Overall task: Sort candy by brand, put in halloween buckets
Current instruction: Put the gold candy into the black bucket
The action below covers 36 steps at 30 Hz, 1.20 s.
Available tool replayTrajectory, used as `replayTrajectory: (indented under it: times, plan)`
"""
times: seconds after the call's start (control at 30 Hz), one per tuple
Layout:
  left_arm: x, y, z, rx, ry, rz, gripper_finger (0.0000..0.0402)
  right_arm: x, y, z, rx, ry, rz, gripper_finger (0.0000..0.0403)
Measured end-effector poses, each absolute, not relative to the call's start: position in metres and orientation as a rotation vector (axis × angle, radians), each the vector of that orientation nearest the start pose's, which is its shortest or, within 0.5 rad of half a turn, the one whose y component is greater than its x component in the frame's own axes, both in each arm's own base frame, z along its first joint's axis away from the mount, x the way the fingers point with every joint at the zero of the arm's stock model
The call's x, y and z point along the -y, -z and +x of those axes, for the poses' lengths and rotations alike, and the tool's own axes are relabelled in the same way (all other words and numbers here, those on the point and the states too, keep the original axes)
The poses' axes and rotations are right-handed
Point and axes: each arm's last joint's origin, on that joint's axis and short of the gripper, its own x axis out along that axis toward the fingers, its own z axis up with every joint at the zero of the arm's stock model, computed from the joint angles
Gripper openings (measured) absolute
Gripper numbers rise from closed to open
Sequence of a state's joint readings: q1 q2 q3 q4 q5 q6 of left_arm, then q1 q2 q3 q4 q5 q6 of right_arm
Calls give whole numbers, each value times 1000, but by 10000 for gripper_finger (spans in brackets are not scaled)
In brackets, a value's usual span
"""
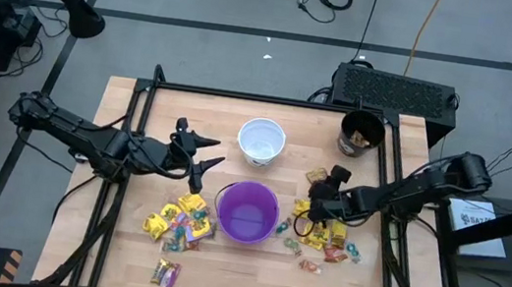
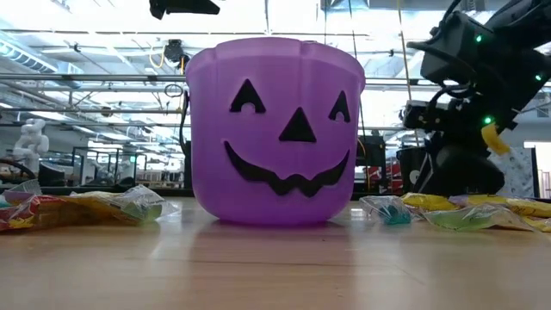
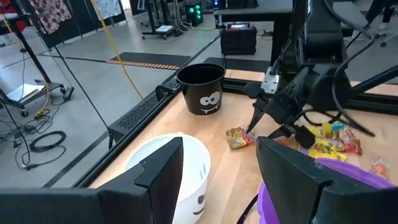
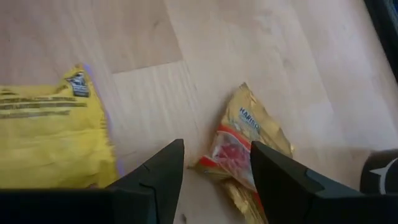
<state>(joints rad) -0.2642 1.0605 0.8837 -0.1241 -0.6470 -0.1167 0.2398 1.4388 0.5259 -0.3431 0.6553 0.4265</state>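
Observation:
The white bucket [image 1: 261, 140], purple bucket [image 1: 247, 212] and black bucket [image 1: 361, 134] stand upright on the wooden table. Candy lies in a left pile [image 1: 176, 222] and a right pile [image 1: 328, 237]. My right gripper [image 4: 216, 144] is open, hovering over a gold-and-red packet [image 4: 249, 140] near the right pile, with its fingers to either side. A yellow packet [image 4: 50, 134] shows beside the outer side of one finger; whether they touch I cannot tell. My left gripper [image 1: 213, 153] is open and empty, between the white and purple buckets, left of them.
A black box with a ridged top [image 1: 397, 88] sits beyond the far edge. A dark frame rail [image 1: 272, 99] borders the table. Bare wood lies near the front edge [image 1: 248, 281]. The purple bucket [image 2: 275, 129] fills the low view, with candy on both sides of it.

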Motion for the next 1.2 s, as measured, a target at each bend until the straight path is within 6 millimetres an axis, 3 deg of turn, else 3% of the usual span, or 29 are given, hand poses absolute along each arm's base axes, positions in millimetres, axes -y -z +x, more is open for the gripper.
replayTrajectory:
  times: [0.13, 0.33, 0.57, 0.7, 0.83, 0.97, 1.1, 1.2]
  plan:
    - [43, -323, 226, -252, -394, 25, 211, -28, -112, 211, -1073, 608, -178, 157]
    - [43, -323, 226, -254, -392, 39, 211, -27, -109, 212, -1086, 611, -179, 84]
    - [43, -323, 226, -255, -392, 39, 211, -26, -119, 209, -1069, 582, -166, 9]
    - [43, -323, 226, -255, -392, 39, 211, -26, -131, 208, -1020, 565, -149, 4]
    - [43, -322, 226, -259, -392, 41, 211, -27, -155, 210, -928, 532, -140, 4]
    - [43, -322, 226, -258, -392, 40, 211, -27, -195, 214, -742, 485, -116, 1]
    - [43, -322, 226, -258, -392, 39, 211, -26, -245, 209, -399, 446, -23, 1]
    - [43, -322, 226, -258, -393, 38, 211, -21, -278, 193, -120, 373, 49, 1]
